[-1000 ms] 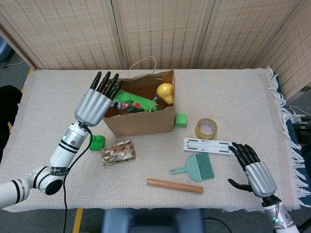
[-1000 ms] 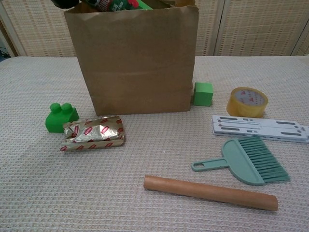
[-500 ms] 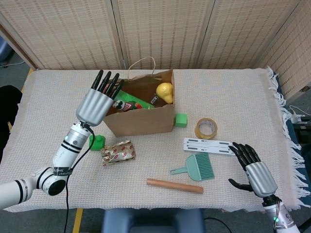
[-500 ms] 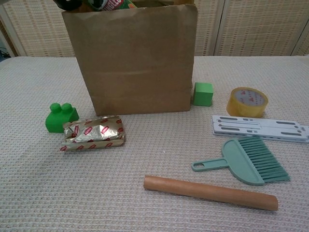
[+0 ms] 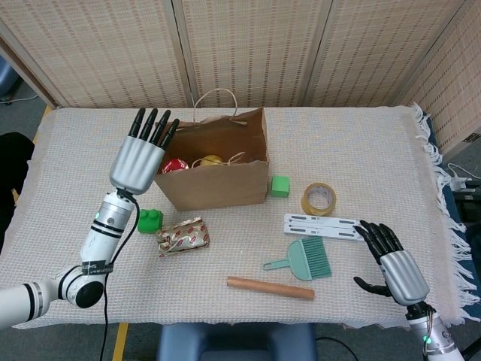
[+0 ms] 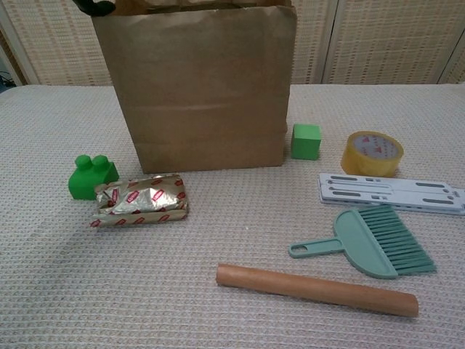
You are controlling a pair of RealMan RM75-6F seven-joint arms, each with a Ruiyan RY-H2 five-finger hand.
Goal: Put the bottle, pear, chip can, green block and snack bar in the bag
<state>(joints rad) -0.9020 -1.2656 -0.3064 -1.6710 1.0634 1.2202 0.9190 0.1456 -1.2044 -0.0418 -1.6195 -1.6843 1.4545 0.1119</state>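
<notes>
Reaching up from the table's near-left corner, the left arm slants toward the paper bag (image 5: 218,169); left hand (image 5: 139,159) raised beside the bag's left edge, back of the hand to the camera, fingers (image 5: 152,125) straight and slightly spread, pointing up and away, nothing in its grasp. Whether it touches the bag cannot be told.

Right hand (image 5: 394,263): low at the near-right of the table, fingers loosely extended and apart, empty, by the right end of the white slotted strip (image 5: 322,225).

Bag: upright, mouth open; inside, the yellow pear (image 5: 211,160) and a red-topped item (image 5: 174,165), not identifiable.

Green block (image 5: 280,186): on the cloth just beside the bag's right wall.

Snack bar (image 5: 183,235): foil wrapper, lying in front of the bag, touching the green studded brick (image 5: 149,219).

Other items: tape roll (image 5: 319,198), teal hand brush (image 5: 304,260), wooden rod (image 5: 270,287).
</notes>
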